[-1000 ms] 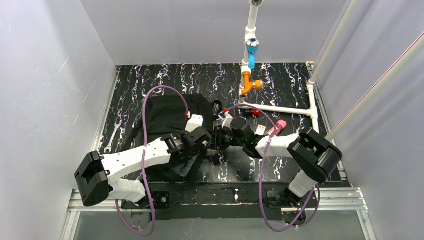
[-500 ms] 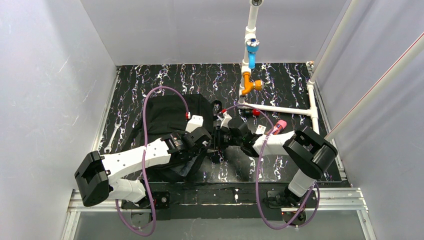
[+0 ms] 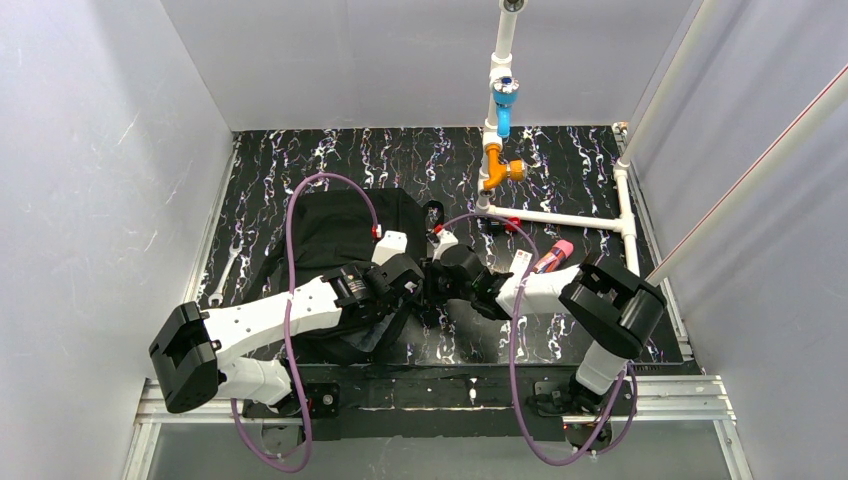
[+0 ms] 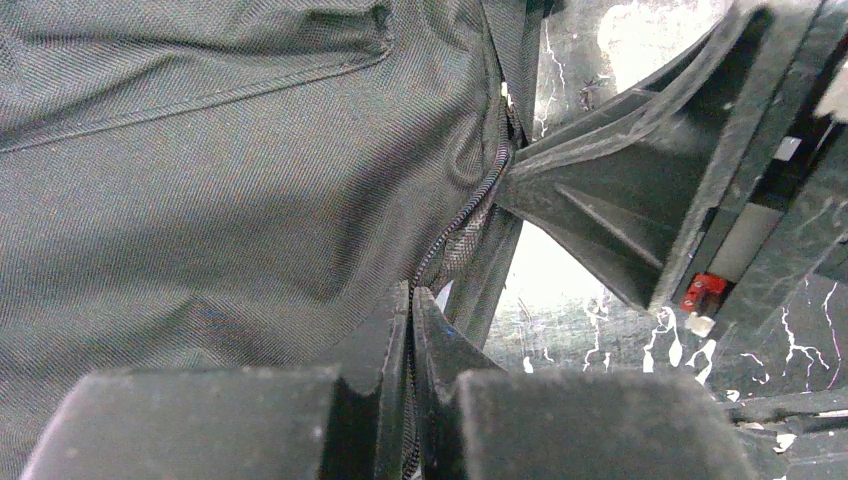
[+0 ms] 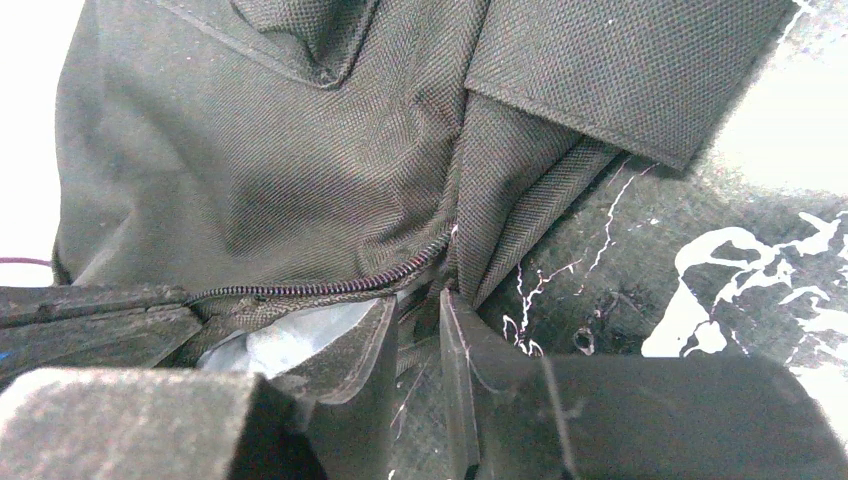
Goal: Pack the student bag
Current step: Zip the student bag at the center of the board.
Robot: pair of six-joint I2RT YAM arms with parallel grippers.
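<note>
The student bag [image 3: 335, 232] is a large black fabric backpack lying left of centre on the table. My left gripper [image 3: 413, 287] is at its right edge, shut on the zipper edge; in the left wrist view [image 4: 411, 293] the zipper runs between the closed jaws. My right gripper [image 3: 433, 284] is close to it, coming in from the right. In the right wrist view [image 5: 418, 300] its jaws stand almost closed on a fold of the bag [image 5: 300, 150] just below the zipper [image 5: 320, 288]. Something pale [image 5: 290, 340] shows through the zipper opening.
A wrench [image 3: 226, 272] lies left of the bag. A white pipe frame [image 3: 560, 218] with a blue valve [image 3: 504, 105] and an orange valve [image 3: 498, 170] stands at the back right. A pink marker [image 3: 553, 255] and a white card [image 3: 520, 262] lie by the right arm.
My right arm has swung left, bringing its gripper up to the bag's edge, near the left gripper. The left arm and the bag have hardly moved.
</note>
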